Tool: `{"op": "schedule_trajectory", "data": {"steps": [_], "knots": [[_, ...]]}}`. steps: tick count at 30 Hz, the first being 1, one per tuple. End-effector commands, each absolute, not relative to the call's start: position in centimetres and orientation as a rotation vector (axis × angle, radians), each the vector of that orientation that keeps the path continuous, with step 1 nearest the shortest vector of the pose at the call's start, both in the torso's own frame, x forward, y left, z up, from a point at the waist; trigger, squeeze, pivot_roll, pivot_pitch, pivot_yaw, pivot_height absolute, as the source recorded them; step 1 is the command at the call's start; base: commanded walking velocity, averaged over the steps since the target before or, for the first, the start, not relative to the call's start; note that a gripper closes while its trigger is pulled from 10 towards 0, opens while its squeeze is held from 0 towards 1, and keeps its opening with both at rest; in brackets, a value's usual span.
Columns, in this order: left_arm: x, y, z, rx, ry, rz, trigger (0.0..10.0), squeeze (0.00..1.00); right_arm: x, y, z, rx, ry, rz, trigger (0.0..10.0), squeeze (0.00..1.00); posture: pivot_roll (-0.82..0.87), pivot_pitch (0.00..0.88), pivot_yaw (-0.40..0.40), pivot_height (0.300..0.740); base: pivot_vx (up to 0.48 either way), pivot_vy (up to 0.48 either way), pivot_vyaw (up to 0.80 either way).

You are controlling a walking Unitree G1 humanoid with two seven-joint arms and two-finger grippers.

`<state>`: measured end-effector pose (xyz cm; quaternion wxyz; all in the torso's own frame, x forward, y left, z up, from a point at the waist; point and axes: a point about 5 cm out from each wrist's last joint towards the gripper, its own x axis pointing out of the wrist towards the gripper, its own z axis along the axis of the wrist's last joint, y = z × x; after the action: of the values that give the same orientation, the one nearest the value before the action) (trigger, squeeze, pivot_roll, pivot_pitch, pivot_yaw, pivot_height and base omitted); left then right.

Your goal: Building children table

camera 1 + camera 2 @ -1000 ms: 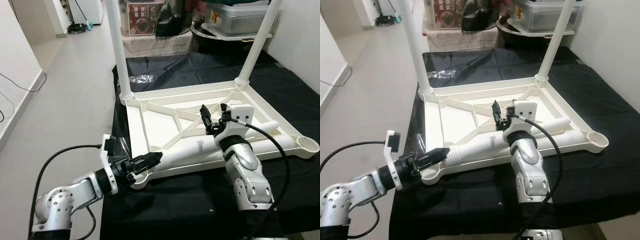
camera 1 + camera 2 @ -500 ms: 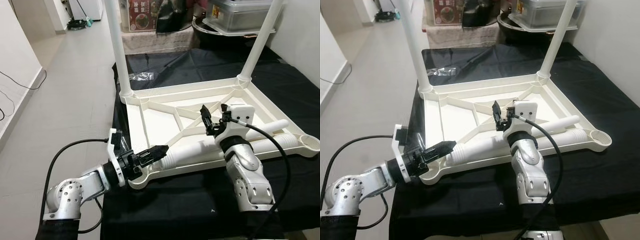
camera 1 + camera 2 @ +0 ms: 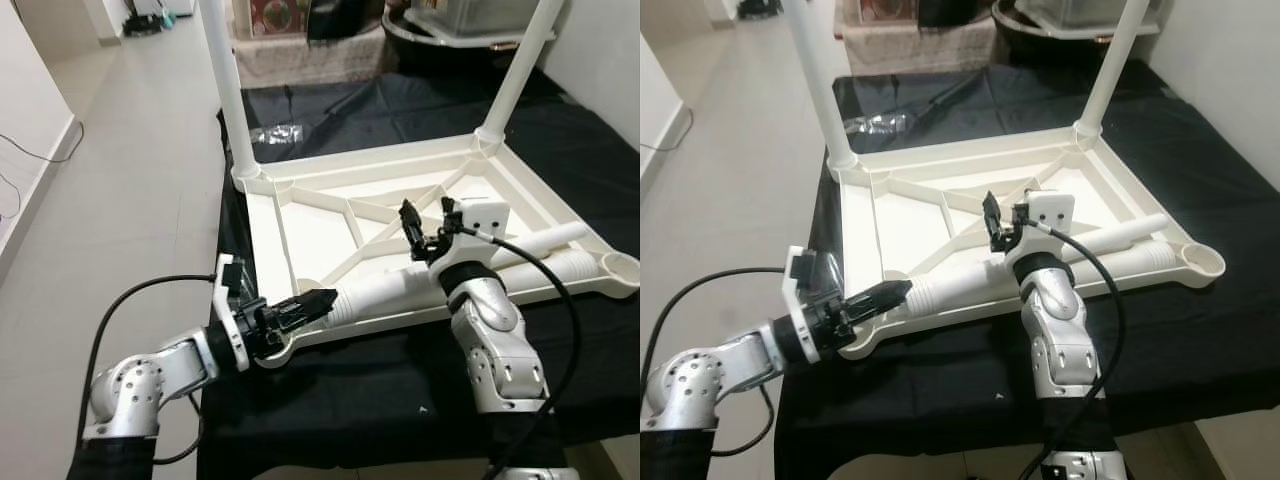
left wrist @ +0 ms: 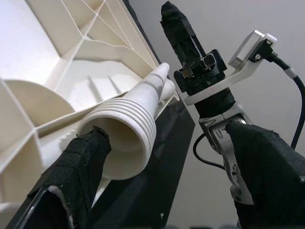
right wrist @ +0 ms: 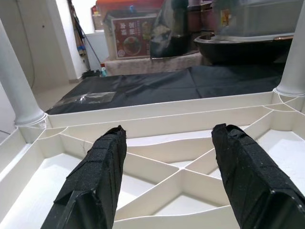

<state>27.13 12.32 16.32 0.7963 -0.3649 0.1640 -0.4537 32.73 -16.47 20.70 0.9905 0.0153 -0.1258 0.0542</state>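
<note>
Left claw (image 3: 318, 299) covers the loose leg's (image 3: 385, 292) threaded end.

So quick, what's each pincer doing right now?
Left pincer: open, fingers on either side of the threaded end of the loose table leg.
Right pincer: open, holding nothing, above the upturned tabletop.

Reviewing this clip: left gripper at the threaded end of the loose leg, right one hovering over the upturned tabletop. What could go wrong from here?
1. The left gripper stands open around the threaded end of the loose leg, not clamped; the leg could roll off the tabletop rim.
2. The tabletop's near-left corner sits by the edge of the black cloth; a push could slide it off.
3. The right gripper, open above the ribs, could snag one if lowered.
</note>
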Motion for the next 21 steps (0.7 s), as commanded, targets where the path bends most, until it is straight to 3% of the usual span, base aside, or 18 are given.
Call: {"op": "schedule_trajectory", "data": {"steps": [1, 8, 21], "knots": [[26.6, 12.8, 16.0, -0.788, 0.369, -0.973, 10.0, 0.00, 32.6, -16.3, 20.4, 0.045, -0.235, 0.114, 10.0, 0.00, 0.04, 0.180, -0.011, 0.740, 0.000, 0.000, 0.00], [25.9, 13.5, 16.7, -0.792, 0.353, -0.986, 10.0, 0.00, 32.6, -16.2, 20.4, 0.047, -0.234, 0.115, 10.0, 0.00, 0.05, 0.181, -0.013, 0.740, 0.000, 0.000, 0.00], [25.0, 12.0, 17.5, -0.841, 0.345, -1.092, 10.0, 0.00, 32.7, -16.0, 20.4, 0.049, -0.234, 0.117, 10.0, 0.00, 0.05, 0.179, -0.013, 0.740, 0.000, 0.000, 0.00]]}}
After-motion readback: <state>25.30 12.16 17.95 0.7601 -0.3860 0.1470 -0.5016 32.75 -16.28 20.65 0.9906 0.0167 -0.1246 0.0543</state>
